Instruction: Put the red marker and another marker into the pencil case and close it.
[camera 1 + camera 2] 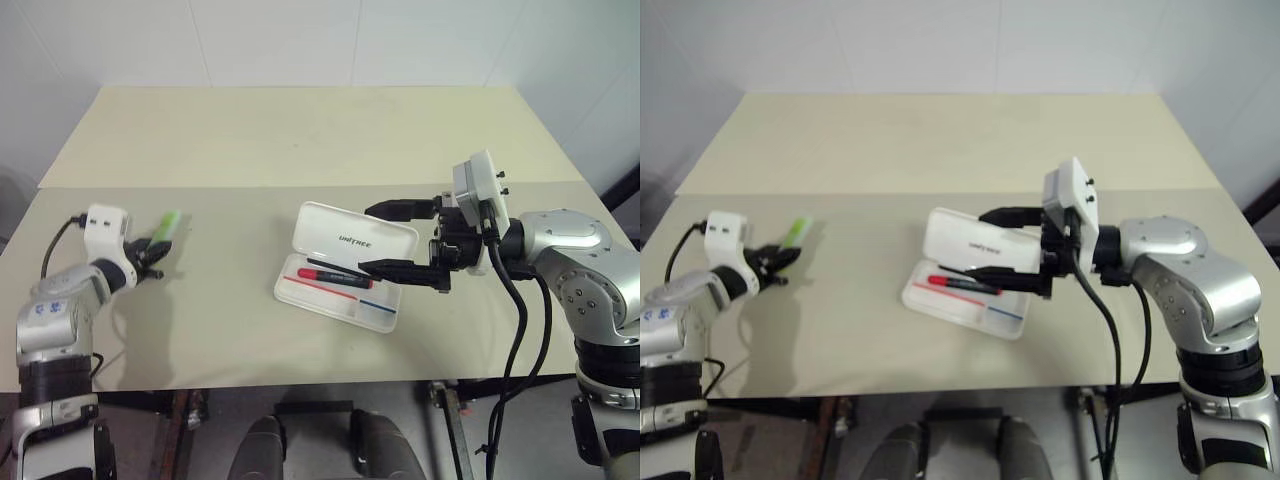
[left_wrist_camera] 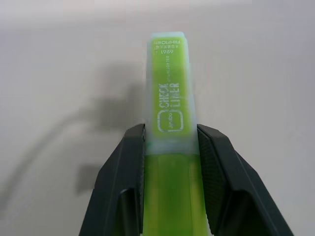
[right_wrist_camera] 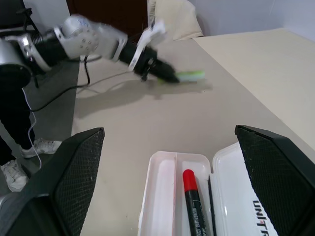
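Green highlighter [image 2: 167, 147] clamped betw. left gripper's jaws reads "CHECK LINER", with "1929" nearer its far tip. White pencil case [image 1: 355, 243] lid, betw. right gripper's spread jaws, reads "UNITREE".

Left gripper [image 1: 155, 255] jaws clamped on something, right gripper [image 1: 400, 238] jaws spread wide

The pencil case [image 1: 350, 240] is glossy white plastic, the green marker [image 2: 169, 128] translucent plastic, the table [image 1: 300, 130] matt and smooth.

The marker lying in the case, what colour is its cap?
Bright red, on the red marker with its black barrel; the right wrist view shows it best.
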You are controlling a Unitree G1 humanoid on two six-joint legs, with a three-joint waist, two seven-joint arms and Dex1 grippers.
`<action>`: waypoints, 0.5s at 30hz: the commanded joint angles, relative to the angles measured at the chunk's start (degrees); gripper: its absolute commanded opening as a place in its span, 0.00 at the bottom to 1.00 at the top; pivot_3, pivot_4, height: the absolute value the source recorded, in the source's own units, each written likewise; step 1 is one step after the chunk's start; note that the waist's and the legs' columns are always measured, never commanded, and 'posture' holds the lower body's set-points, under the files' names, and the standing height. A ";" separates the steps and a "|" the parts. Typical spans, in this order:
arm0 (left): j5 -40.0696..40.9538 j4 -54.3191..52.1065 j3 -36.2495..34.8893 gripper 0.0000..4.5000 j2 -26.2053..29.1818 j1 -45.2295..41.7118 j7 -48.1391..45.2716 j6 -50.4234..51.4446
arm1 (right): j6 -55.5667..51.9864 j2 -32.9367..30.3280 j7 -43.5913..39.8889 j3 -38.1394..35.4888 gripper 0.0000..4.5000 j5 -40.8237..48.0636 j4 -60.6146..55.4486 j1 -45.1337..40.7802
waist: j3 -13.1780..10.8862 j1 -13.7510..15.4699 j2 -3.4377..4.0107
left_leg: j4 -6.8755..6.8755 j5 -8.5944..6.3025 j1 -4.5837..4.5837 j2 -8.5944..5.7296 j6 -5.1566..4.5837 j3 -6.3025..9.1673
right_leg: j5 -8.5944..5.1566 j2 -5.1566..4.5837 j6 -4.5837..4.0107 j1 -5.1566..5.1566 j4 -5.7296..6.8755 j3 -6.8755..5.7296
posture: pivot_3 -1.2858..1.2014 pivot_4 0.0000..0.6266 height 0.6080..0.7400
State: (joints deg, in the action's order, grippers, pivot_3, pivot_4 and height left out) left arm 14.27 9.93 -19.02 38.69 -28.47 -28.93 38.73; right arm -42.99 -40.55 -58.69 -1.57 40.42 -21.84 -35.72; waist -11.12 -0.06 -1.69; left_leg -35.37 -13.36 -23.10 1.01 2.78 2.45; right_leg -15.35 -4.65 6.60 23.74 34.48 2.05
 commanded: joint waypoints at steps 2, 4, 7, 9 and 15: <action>2.31 -0.99 3.31 0.24 1.78 -9.39 -6.78 -4.44 | 2.01 -0.23 -0.18 0.05 1.00 -0.53 0.04 -1.29 | 0.00 0.03 0.00 | 0.00 0.00 -0.02 -0.01 0.00 0.00 | 0.05 0.00 0.10 0.00 -0.04 -0.02 | 0.52 0.24 1.00; 3.29 0.35 5.11 0.24 1.61 -13.64 -10.22 -4.69 | 2.26 -0.13 0.04 0.24 1.00 -0.63 0.05 -1.22 | 0.00 -0.02 0.00 | 0.00 0.00 -0.06 -0.03 0.01 -0.01 | 0.15 0.00 0.27 -0.01 -0.07 -0.02 | 0.52 0.24 1.00; 4.99 0.57 10.66 0.24 1.83 -18.59 -20.15 -4.71 | 2.61 -0.17 0.43 -0.01 1.00 -0.81 -0.46 -0.39 | 0.00 -0.08 0.00 | 0.01 -0.01 -0.08 -0.03 0.01 -0.03 | 0.19 0.03 0.37 0.00 -0.10 -0.02 | 0.52 0.24 1.00; 6.18 0.12 14.16 0.24 1.85 -20.48 -27.22 -5.27 | 2.82 -0.15 0.89 -0.11 1.00 -0.96 -0.67 0.02 | 0.00 -0.37 0.00 | 0.05 -0.01 -0.07 -0.02 0.01 -0.04 | 0.17 0.05 0.39 0.01 -0.09 -0.01 | 0.52 0.24 1.00; 4.70 2.09 25.85 0.24 1.16 -23.82 -46.20 -12.01 | 2.96 -0.38 2.86 -0.96 1.00 -1.15 -2.38 1.97 | 0.00 -0.44 0.00 | 0.10 -0.02 -0.08 -0.01 0.00 -0.05 | 0.11 0.09 0.37 0.05 -0.05 0.01 | 0.52 0.24 1.00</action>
State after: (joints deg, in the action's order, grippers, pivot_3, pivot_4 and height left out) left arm 19.62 12.07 5.68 39.34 -50.31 -71.68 29.36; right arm -41.15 -40.46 -56.49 -0.55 38.91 -21.97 -33.90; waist -11.13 -0.50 -1.69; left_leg -35.27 -13.38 -23.18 1.00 2.77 2.40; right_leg -15.25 -4.55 6.95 23.79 34.43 2.06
